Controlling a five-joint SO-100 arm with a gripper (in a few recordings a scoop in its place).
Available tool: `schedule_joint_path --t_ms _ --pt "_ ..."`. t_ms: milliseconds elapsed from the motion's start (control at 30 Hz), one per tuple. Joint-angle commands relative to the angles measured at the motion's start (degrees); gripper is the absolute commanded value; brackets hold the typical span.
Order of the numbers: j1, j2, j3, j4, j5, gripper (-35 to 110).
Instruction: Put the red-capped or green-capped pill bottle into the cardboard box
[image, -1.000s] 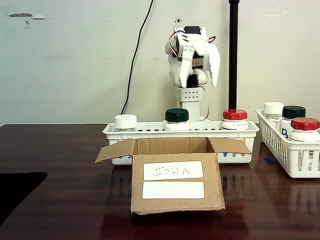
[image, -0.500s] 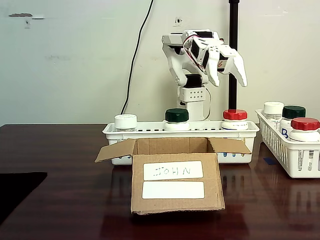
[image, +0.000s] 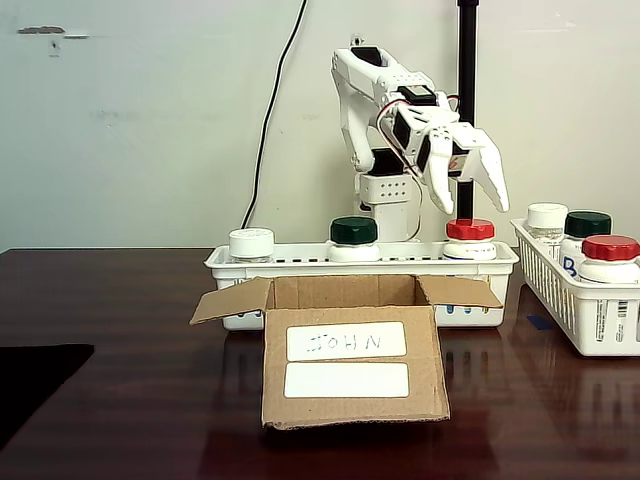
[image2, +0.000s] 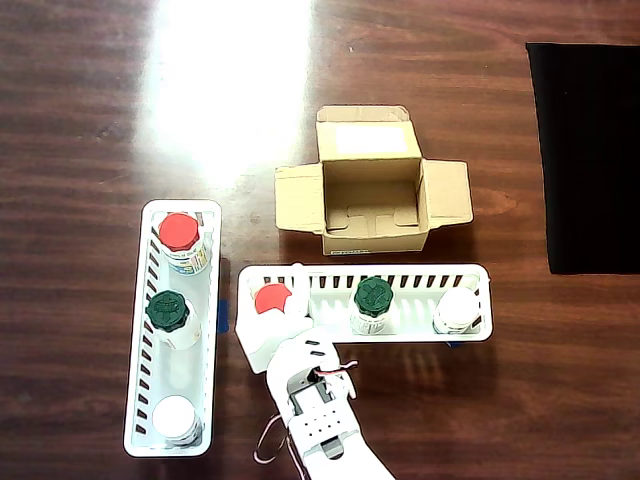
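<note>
White fingers of the gripper (image: 468, 195) are hanging spread wide just above the red-capped pill bottle (image: 470, 238) in the far basket (image: 300, 262); reaching is under way. Next it needs lowering around the cap, then closing, before carrying to the cardboard box (image: 350, 350).

Desk (image2: 90, 90): I see dark wood grain with a bright glare patch.
Cardboard box (image2: 372, 195): open, flaps spread, sitting mid-desk.
Long basket (image2: 400, 278): just beside the box.
Side basket (image2: 140, 330): at right angles to it.
Black mat (image2: 585, 150): well apart, at the edge.
</note>
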Motion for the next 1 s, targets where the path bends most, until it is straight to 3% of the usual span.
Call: schedule_joint_path --t_ms 0,500,833,967 --pt "-0.2 -0.1 2.4 -5.1 1.7 60" --pt "0.6 -5.8 6.2 -13.6 3.5 60" --pt "3.2 -4.3 7.5 -13.7 5.4 60" --pt "3.9 -3.2 8.2 -13.7 6.1 45"
